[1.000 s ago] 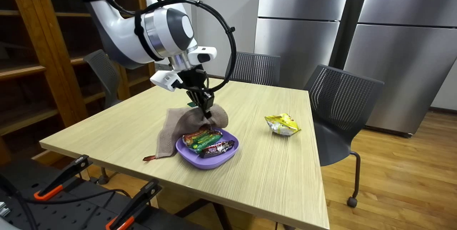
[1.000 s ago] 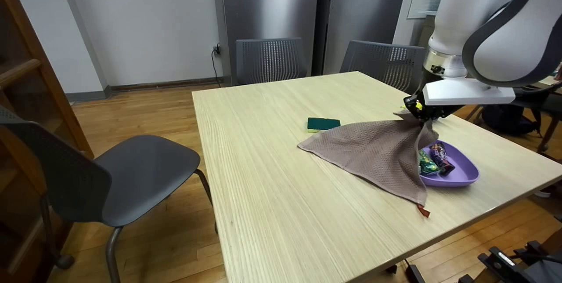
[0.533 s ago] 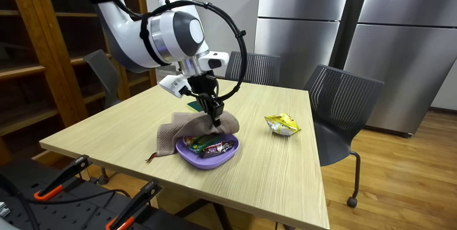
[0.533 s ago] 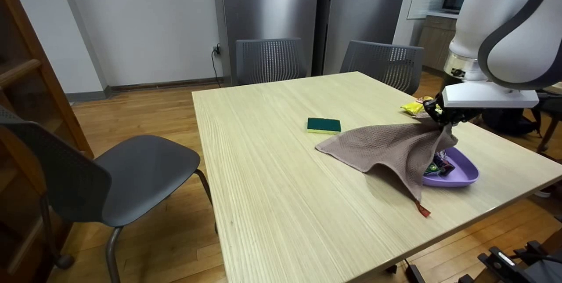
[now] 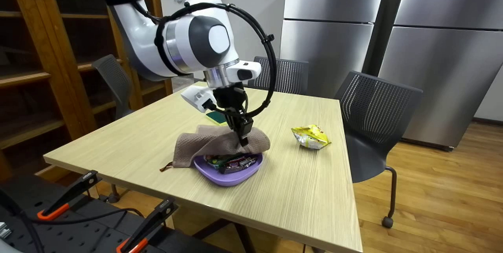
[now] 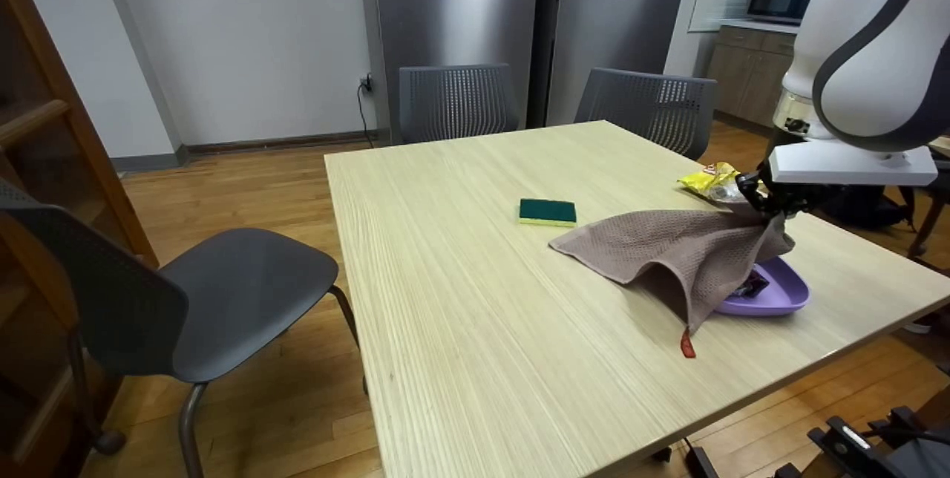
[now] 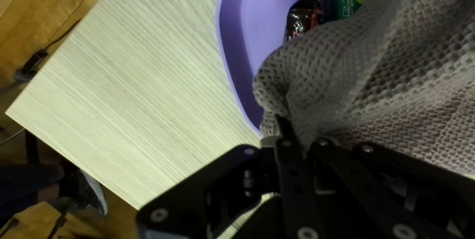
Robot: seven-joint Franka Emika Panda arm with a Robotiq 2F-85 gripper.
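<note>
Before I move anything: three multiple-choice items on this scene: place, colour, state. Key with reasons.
1. Where does the yellow packet lie?
A. on a chair
B. on the table, apart from the tray
C. in the tray

2. What colour is the tray?
A. purple
B. white
C. orange

3. How does the gripper stand?
A. open
B. shut on the packet
C. shut on the cloth

1 B: the table shows between packet and tray in an exterior view.
2 A: all three views show its purple wall.
3 C: the wrist view shows cloth bunched where the jaws meet.
</note>
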